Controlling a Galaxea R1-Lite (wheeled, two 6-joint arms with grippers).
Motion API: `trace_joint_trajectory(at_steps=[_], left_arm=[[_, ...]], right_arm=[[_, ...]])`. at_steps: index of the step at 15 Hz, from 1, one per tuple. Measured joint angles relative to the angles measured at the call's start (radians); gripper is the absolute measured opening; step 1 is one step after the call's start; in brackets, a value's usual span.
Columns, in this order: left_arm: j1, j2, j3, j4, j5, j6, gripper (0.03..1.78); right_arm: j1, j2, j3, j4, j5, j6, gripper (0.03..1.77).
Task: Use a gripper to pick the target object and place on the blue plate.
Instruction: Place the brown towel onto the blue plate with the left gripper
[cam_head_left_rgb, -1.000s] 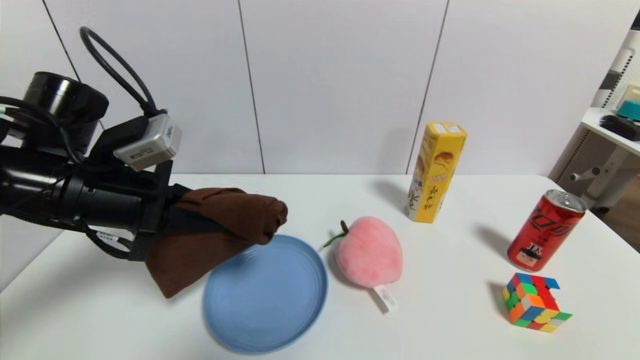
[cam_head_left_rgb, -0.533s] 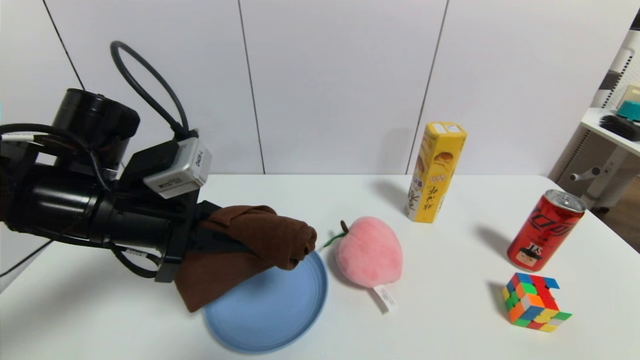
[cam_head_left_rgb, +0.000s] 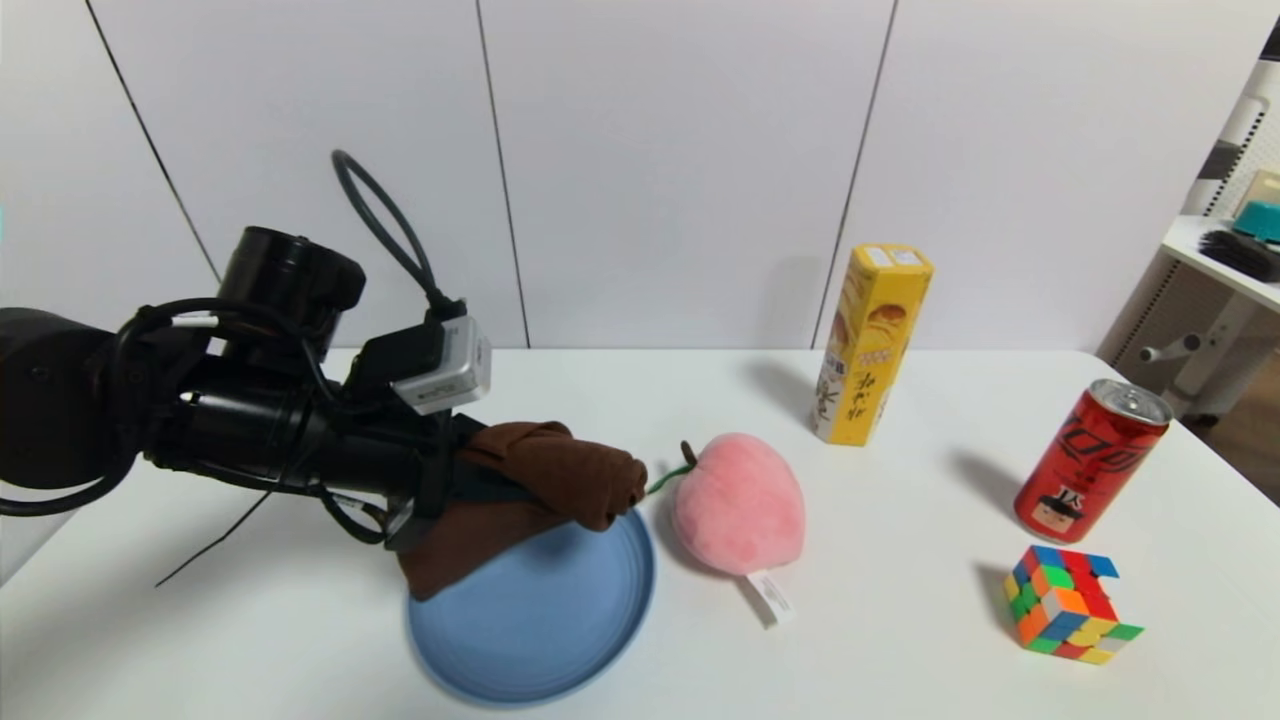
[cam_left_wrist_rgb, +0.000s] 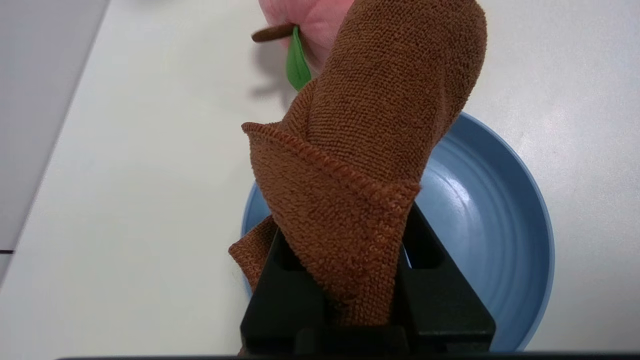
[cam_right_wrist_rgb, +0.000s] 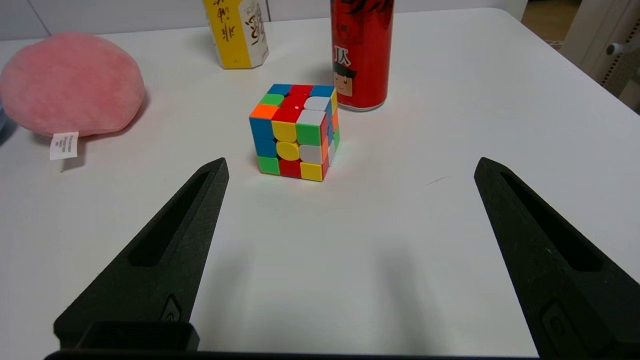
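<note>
- Brown cloth (cam_head_left_rgb: 570, 470) (folded, one end dangling) hangs over the blue plate (cam_head_left_rgb: 530, 640).
- The left gripper (cam_head_left_rgb: 530, 488) is clamped on it.
- The right gripper (cam_right_wrist_rgb: 352, 162) idles above the table (cam_right_wrist_rgb: 425, 225), fingers apart.

1 pink plush peach (cam_head_left_rgb: 740, 505) near 1 red can (cam_right_wrist_rgb: 362, 55) and cube (cam_right_wrist_rgb: 295, 132)

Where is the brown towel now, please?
In the head view, the brown towel is on the left side, gripped by the left gripper above the blue plate, with its rolled end near the pink plush peach.
</note>
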Motion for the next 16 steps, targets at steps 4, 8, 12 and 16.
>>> trace_joint_trajectory(at_steps=[4, 8, 12, 16], left_arm=[[-0.021, 0.034, 0.005, 0.001, -0.001, -0.029, 0.35], [-0.023, 0.066, 0.004, 0.000, -0.003, -0.032, 0.35], [-0.022, 0.082, -0.002, -0.001, -0.003, -0.032, 0.35], [-0.023, 0.082, -0.004, 0.000, -0.008, -0.046, 0.35]], right_arm=[[0.000, 0.000, 0.000, 0.000, 0.000, 0.000, 1.70], [0.000, 0.000, 0.000, 0.000, 0.000, 0.000, 1.70], [0.000, 0.000, 0.000, 0.000, 0.000, 0.000, 1.70], [0.000, 0.000, 0.000, 0.000, 0.000, 0.000, 1.70]])
